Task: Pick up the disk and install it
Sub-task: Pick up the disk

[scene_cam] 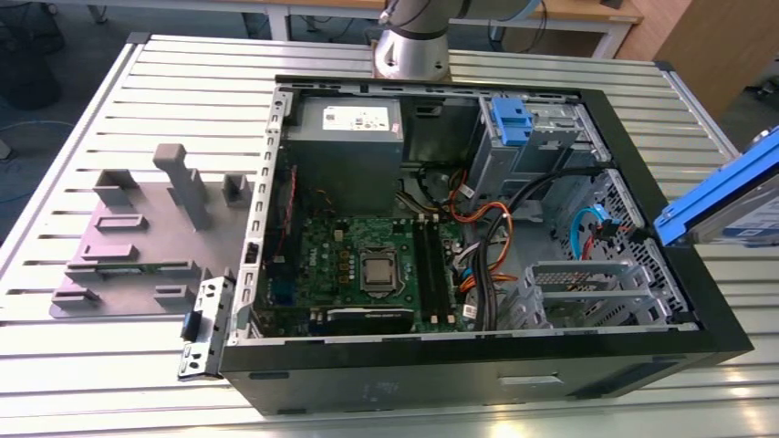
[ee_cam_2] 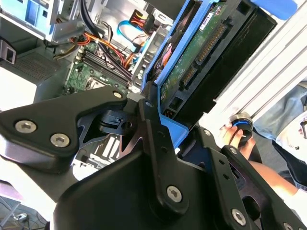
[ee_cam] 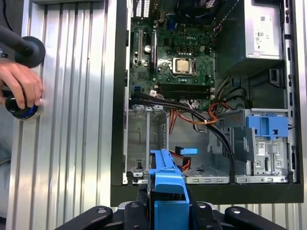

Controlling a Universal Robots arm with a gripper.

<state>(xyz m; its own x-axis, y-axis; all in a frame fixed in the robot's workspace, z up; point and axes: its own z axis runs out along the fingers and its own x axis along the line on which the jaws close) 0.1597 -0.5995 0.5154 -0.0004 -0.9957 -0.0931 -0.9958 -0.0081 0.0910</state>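
1. Fingers (ee_cam_2: 148,120) of the gripper (ee_cam_2: 160,127) are clamped on the disk (ee_cam_2: 201,57), gripping the blue carrier bracket at one end so the drive's body stands clear of the linkage; in the first wrist view the same blue bracket (ee_cam: 165,179) rises from between the black gripper links.
2. Disk held off the tabletop, tilted, with its circuit-board underside and connector edge turned to the second wrist camera. In the exterior view it (scene_cam: 731,196) hangs at the exterior view's right, just outside the wall of the computer case (scene_cam: 487,365), not yet inside.
3. Case lying on its side with the panel off, which leaves the interior open from above: motherboard (ee_cam: 175,67), power supply (scene_cam: 347,123) and bundled cables are all exposed.
4. Grey metal drive bay (ee_cam: 146,143) sits near the case edge closest to the gripper, and the disk appears lined up on that side, presumably for a short approach.
5. Blue latch piece (ee_cam: 266,125) is fixed to the neighbouring bay.
6. Person's hand (ee_cam: 19,86) rests on a round knob on the slatted tabletop (ee_cam: 72,120), well apart from the case.
7. Grey fixture block (scene_cam: 146,237) sits on the tabletop at the exterior view's left.
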